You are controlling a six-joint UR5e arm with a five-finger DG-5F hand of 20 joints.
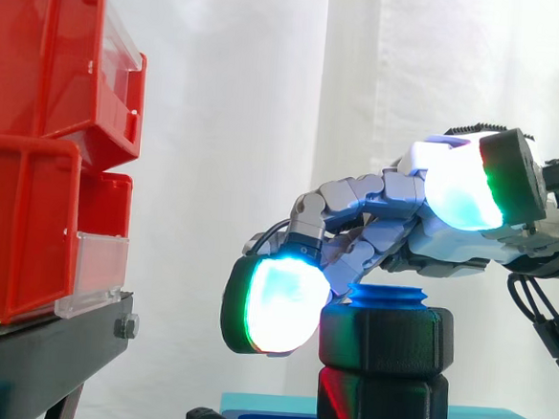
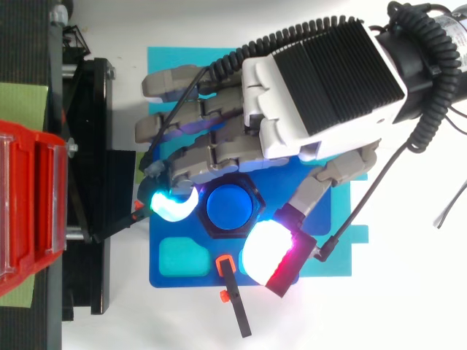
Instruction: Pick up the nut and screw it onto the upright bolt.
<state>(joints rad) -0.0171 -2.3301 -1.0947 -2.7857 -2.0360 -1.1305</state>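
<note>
The red bins (image 1: 29,230) stand stacked at the left on the black stand (image 1: 40,346). Their clear front lips overhang the stand's edge. Between that edge and the hand (image 2: 292,109) there is a strip of open room, backed by the white curtain (image 1: 268,94). From above, the strip is narrow: the outstretched fingers reach close to the stand's projecting bracket. Toward the near side, the blue base plate (image 2: 168,281) shows a teal recess (image 2: 182,255). An orange-and-black clamp (image 2: 233,299) lies across the plate's front edge.

The nut (image 1: 386,337) is black, thick and hexagonal with rounded corners. It sits on the upright bolt (image 2: 232,208), whose blue, round top projects just above it. Directly under the nut sits a second black hexagonal piece (image 1: 381,404) of like form, resting on the base plate.

The hand arches over the nut from the right with its fingers curled down around it. One glowing cyan fingertip pad (image 1: 278,305) rests against the nut's left flank. Other fingers reach the nut's top edge beside the bolt. The thumb pad (image 1: 458,188) stands higher than the nut and apart from it, on the right.
</note>
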